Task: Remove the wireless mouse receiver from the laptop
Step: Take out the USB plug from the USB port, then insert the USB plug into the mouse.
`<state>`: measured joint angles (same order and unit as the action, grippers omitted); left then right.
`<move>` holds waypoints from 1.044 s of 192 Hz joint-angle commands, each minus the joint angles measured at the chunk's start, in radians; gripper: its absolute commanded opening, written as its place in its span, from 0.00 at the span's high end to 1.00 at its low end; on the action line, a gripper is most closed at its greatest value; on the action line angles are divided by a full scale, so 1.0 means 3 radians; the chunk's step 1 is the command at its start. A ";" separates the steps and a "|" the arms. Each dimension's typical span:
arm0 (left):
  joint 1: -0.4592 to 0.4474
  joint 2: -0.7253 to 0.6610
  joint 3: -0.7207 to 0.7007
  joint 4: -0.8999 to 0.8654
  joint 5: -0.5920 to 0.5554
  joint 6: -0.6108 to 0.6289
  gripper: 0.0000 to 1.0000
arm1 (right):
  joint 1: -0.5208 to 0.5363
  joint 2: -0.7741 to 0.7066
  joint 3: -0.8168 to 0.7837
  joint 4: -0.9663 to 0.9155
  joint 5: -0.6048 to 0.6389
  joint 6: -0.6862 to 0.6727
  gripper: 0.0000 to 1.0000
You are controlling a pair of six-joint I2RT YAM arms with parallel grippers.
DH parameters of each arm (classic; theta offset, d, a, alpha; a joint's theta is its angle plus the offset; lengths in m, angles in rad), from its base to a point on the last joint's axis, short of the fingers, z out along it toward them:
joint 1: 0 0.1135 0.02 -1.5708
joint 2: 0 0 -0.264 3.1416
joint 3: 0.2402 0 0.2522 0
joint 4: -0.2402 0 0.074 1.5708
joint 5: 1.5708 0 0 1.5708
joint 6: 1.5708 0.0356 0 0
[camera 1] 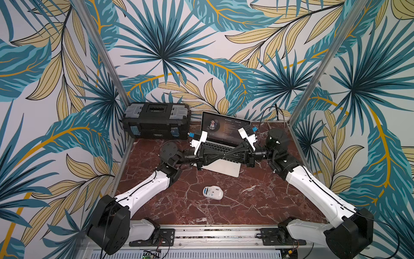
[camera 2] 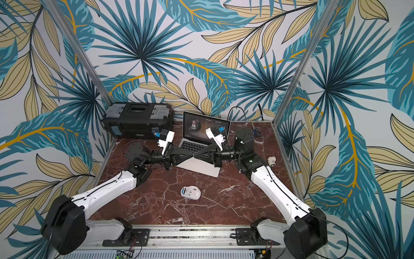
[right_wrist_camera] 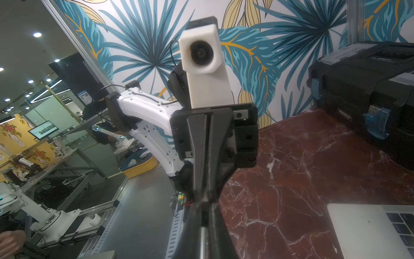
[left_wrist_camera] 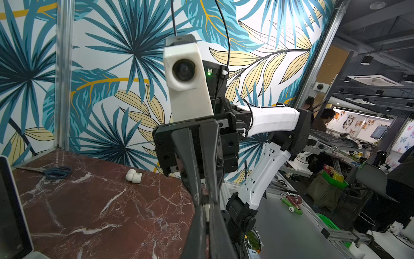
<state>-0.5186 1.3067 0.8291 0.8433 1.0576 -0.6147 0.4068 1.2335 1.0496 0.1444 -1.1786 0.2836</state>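
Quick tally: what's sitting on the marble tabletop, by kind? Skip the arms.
laptop: 1
black toolbox: 1
white mouse: 1
scissors: 1
white pipe elbow: 1
Total: 5

The laptop (camera 1: 225, 169) is silver, the toolbox (camera 1: 154, 127) black, the mouse (camera 1: 213, 192) white, the table (camera 1: 179, 201) white-veined red marble.
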 commanded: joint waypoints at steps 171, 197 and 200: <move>0.0995 -0.0694 -0.1810 -0.1953 -0.0902 -0.0451 0.15 | 0.0755 0.0423 -0.0085 -0.2488 0.2467 -0.1441 1.00; 0.0993 -0.0403 -0.1836 -0.1983 -0.0761 -0.0455 0.16 | 0.1009 0.0680 0.0089 -0.2932 0.2900 -0.1784 1.00; 0.0992 -0.0373 -0.1838 -0.1986 -0.0758 -0.0450 0.16 | 0.1038 0.0715 0.0115 -0.2972 0.2936 -0.1825 1.00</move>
<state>-0.2253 1.1458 0.3119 0.2489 0.7849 -0.7353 0.6617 1.3926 1.0470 -0.5987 -0.4355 -0.1581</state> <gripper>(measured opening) 0.842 0.102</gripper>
